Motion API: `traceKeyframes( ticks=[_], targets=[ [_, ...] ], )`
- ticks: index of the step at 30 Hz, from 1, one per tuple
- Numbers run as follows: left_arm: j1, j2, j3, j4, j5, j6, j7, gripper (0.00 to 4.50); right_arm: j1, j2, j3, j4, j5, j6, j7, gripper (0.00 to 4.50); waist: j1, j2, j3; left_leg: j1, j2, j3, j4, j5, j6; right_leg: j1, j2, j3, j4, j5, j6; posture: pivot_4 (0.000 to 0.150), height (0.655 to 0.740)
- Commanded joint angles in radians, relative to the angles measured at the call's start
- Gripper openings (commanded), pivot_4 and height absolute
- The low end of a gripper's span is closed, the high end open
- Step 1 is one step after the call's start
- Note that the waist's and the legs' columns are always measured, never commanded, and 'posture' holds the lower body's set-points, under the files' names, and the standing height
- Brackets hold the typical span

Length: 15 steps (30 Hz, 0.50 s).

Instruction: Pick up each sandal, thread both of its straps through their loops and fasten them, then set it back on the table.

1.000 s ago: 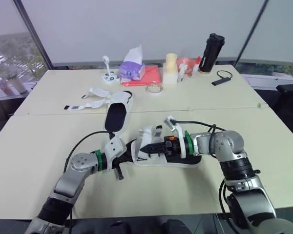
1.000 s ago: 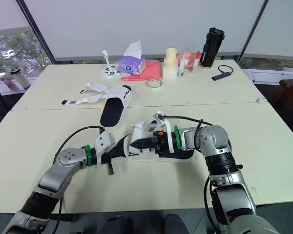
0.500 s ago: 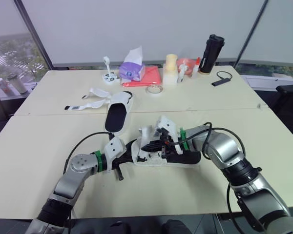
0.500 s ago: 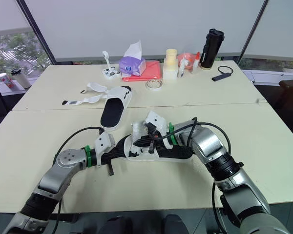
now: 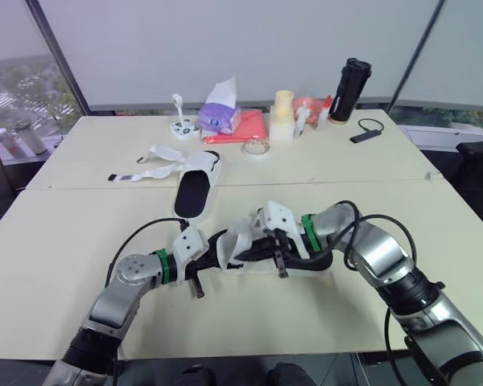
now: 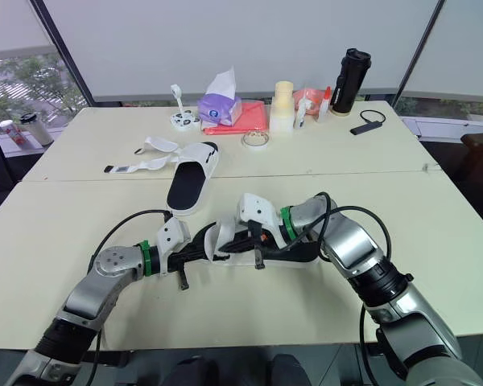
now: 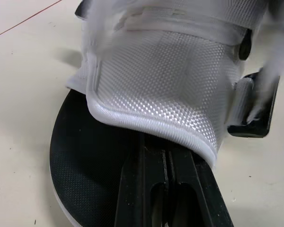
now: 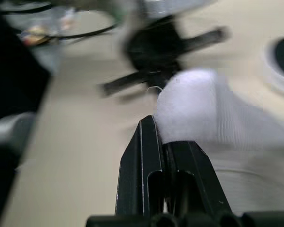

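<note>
Right gripper (image 5: 245,251) had rolled over vs 1 s ago, jaws clamped on floppy white strap (image 5: 243,236) of near sandal (image 5: 310,264), lower centre of frame on the surface (image 5: 56,265), left gripper (image 5: 213,253) jaws together on its stiffer sole; light, prob. best gripped by strap tip.

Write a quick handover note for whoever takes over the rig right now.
Left gripper: shut, tucked under the white strap of the near sandal.
Right gripper: shut, against white strap fabric; a pinch cannot be confirmed.
Near sandal sits between both grippers at the front of the table; its fastening is not confirmed.
Far sandal: untouched, straps spread open.
Left to do: finish the near sandal, then do the far sandal.
</note>
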Motion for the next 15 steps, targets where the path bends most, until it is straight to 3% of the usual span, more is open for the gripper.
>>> traceKeyframes(
  ticks=[1,15],
  targets=[
    [0.050,0.009,-0.059,0.059,0.032,0.044,-0.014,0.00,-0.013,-0.013,0.023,0.008,-0.029,-0.045,0.047,0.07,0.001,0.000,0.000,0.001,0.000,0.000,0.000,0.000,0.000,0.001,0.000,0.000,0.000,0.000,0.000,0.150,0.7400],
    [0.060,-0.007,-0.059,0.058,0.034,0.040,0.008,0.00,-0.075,0.052,0.051,0.193,-0.178,-0.164,0.046,0.07,0.002,0.000,0.000,0.009,0.000,0.000,0.000,0.000,0.000,0.009,0.000,0.000,0.000,0.000,0.000,0.150,0.7400]
  ],
)
